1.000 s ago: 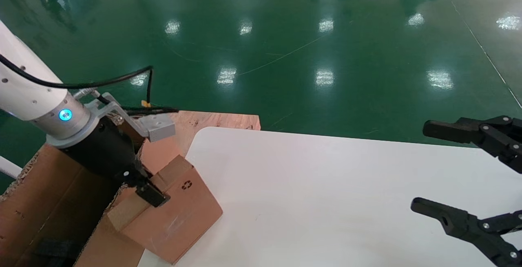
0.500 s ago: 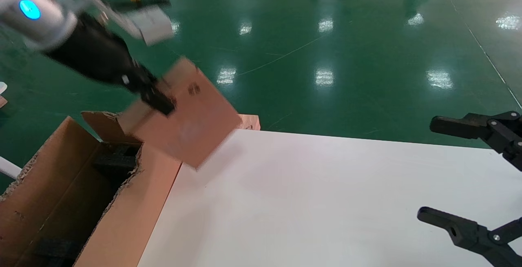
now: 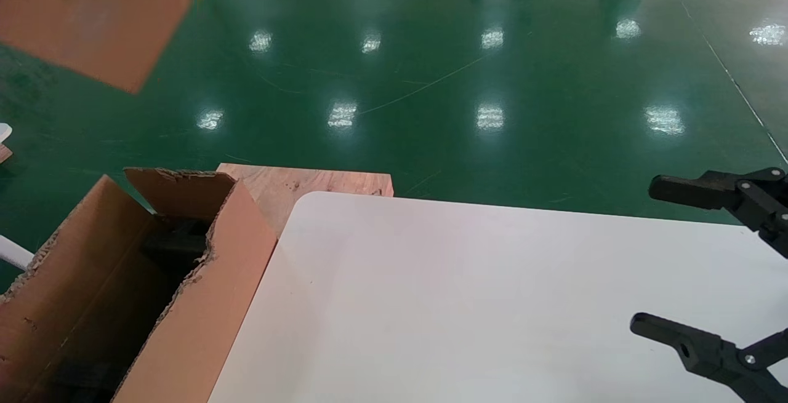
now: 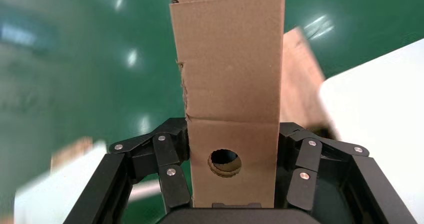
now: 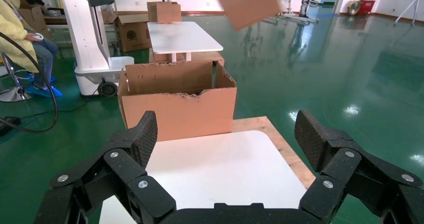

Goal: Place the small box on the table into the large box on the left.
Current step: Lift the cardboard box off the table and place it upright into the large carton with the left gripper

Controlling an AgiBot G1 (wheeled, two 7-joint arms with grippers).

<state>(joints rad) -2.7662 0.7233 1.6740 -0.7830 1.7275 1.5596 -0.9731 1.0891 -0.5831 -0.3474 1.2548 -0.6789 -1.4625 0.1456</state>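
The small box (image 3: 92, 18) hangs high in the air at the head view's top left, above and beyond the large box (image 3: 203, 304). My left gripper (image 4: 233, 130) is shut on the small box (image 4: 230, 59), one finger on each side, with its round hole (image 4: 224, 162) facing the wrist camera. In the head view only a black scrap of that gripper shows at the top left corner. The large box stands open with torn flaps left of the white table (image 3: 492, 304). My right gripper (image 3: 662, 255) is open and empty over the table's right side.
A reddish wooden board (image 3: 308, 184) lies behind the table's rounded corner. Dark items (image 3: 172, 243) lie inside the large box. The right wrist view shows the large box (image 5: 177, 109), the table (image 5: 215, 169), another table with cartons (image 5: 182, 36) and a seated person (image 5: 25, 39).
My left gripper has lifted the small box from the table's left edge, up and to the left, almost out of the head view. The right gripper has hardly moved.
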